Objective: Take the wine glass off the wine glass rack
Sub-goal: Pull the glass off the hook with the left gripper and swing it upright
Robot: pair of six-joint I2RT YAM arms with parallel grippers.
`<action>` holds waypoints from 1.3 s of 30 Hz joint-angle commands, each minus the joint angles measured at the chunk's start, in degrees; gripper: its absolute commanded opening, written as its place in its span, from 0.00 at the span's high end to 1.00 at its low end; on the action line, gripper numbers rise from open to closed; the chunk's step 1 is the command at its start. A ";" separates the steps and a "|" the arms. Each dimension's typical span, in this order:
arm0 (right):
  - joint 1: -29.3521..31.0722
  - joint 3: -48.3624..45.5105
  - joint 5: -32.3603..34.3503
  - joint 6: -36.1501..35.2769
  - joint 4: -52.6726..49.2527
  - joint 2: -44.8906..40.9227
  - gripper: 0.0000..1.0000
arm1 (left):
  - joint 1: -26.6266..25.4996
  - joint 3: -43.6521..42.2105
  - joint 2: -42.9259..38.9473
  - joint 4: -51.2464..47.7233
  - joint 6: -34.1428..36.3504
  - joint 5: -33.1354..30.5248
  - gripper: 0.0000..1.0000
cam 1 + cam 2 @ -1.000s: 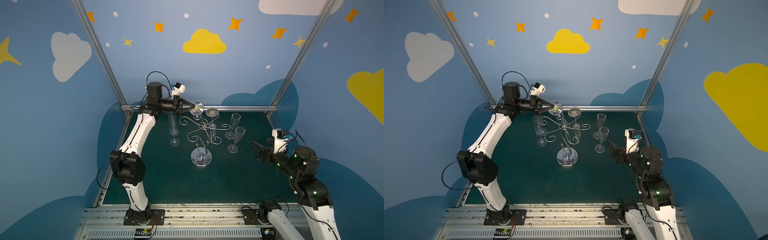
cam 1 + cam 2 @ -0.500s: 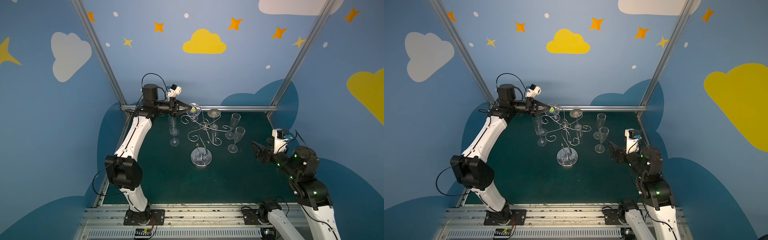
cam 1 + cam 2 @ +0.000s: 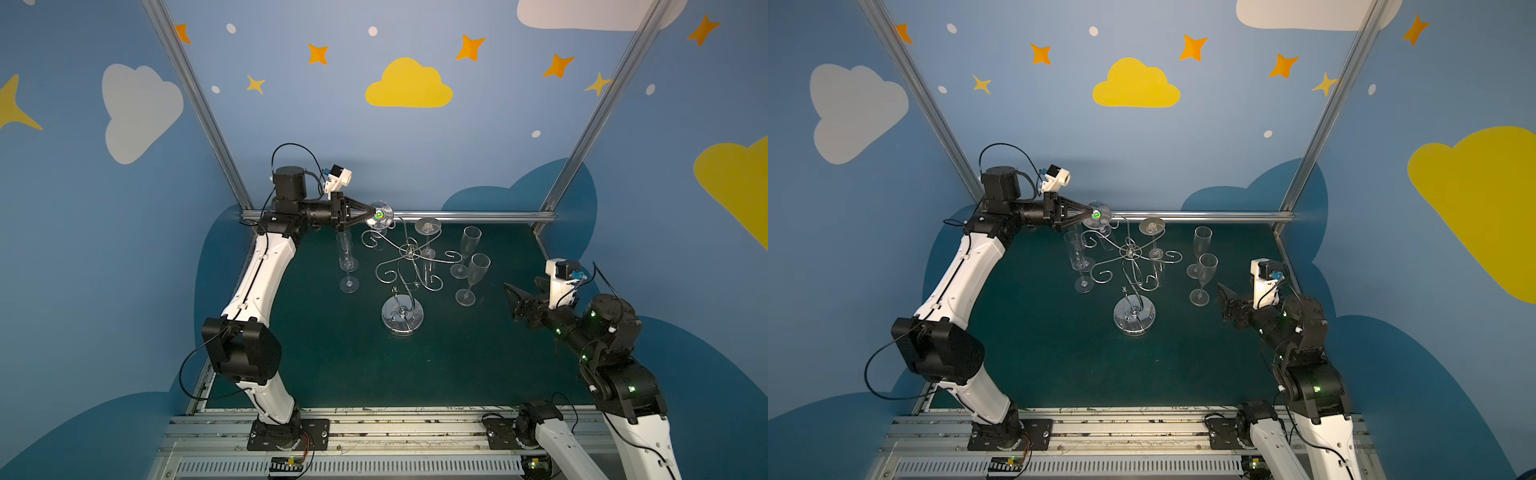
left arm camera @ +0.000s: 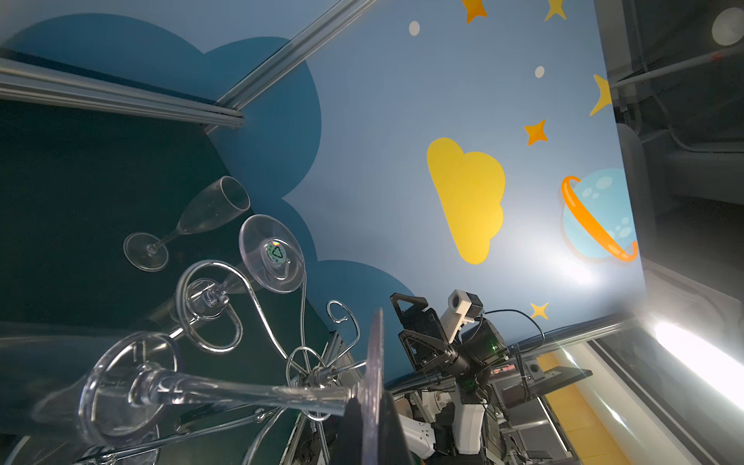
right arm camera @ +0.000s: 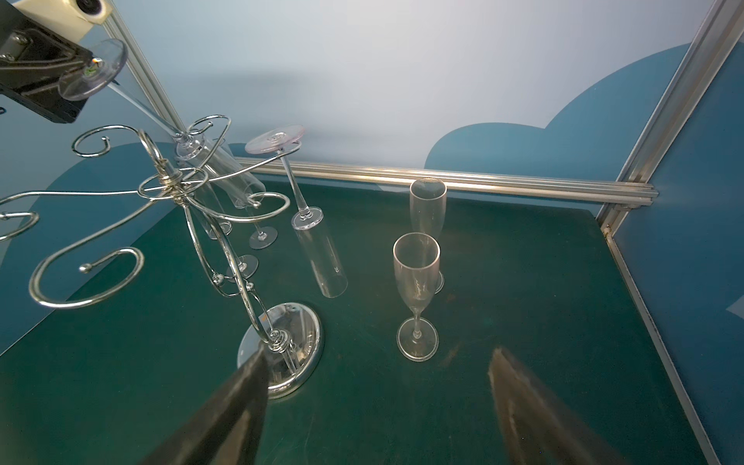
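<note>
Four flutes (image 3: pixel 478 266) stand upright on the counter (image 3: pixel 332 353), and two more are at the wine glass rack (image 3: pixel 409 251). A second glass (image 3: pixel 428 226) hangs there untouched by its foot, while the wine glass (image 3: pixel 380 212) is tilted at a far scroll, its foot pinched in the closed left claw (image 3: pixel 371 215) and its stem, in the right wrist view, not yet clear of the wire. What is left, I judge, is drawing it free and setting it down; the right claw (image 3: pixel 512 302) sits wide open and empty, well apart from the rack.
</note>
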 commanded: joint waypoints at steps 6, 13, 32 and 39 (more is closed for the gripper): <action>-0.21 2.34 0.07 0.26 -0.58 0.13 0.15 | 0.56 6.97 -3.35 -9.54 12.97 -9.14 0.97; -0.17 7.67 -3.11 3.48 -1.27 1.95 0.15 | -1.98 8.94 -9.14 -18.80 27.32 -23.70 0.97; 0.79 25.86 -29.97 23.39 1.74 14.98 0.15 | -31.86 -19.85 -37.26 -2.22 66.68 -62.68 0.97; 5.00 26.99 -31.36 26.01 2.32 17.91 0.17 | -44.09 -25.75 -40.29 -1.20 82.30 -72.87 0.97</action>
